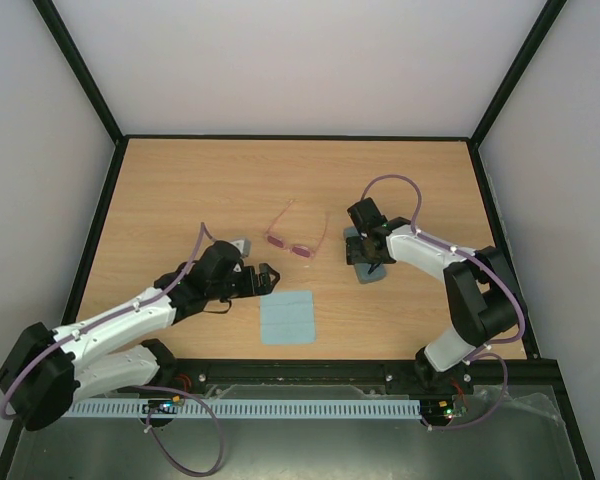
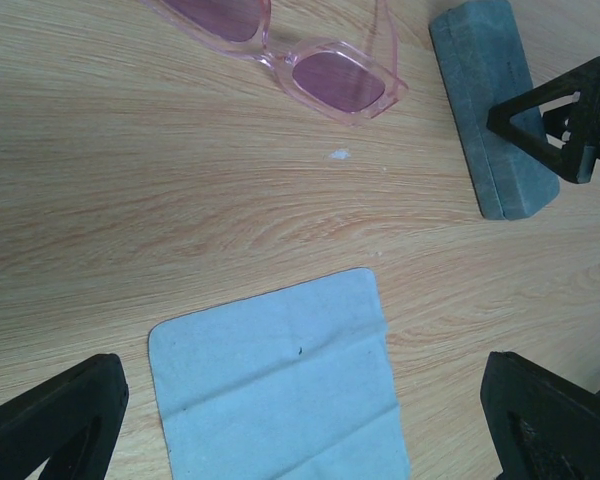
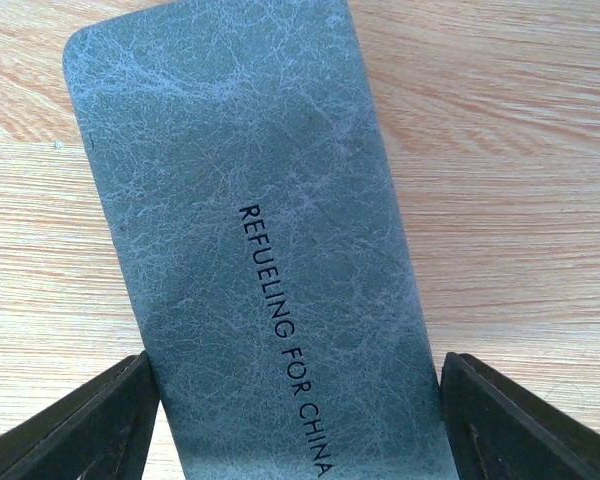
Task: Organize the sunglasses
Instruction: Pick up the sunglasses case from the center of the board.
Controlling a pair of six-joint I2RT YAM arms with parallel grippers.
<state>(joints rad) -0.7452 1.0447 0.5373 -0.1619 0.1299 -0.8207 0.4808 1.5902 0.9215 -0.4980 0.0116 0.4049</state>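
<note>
Sunglasses (image 1: 288,245) lie mid-counter (image 1: 180,190), arms unfolded, between 2 tools. Likely light, slick and fragile: pinch the frame corner by a hinge, not the lenses. Left tool (image 2: 300,405) released above cloth (image 2: 280,380); right tool (image 3: 295,405) straddles case (image 3: 250,200), clamping unclear.

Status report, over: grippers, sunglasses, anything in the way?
Left gripper open, above cloth. Right gripper straddling case, grip unclear. Sunglasses unfolded on table, untouched. Nothing blocking them.

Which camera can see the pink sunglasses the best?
The top external view: the whole pink thin-framed sunglasses lie open, both arms visible. The left wrist view is closer but cuts the sunglasses off at its top edge. The right wrist view shows none of them.
</note>
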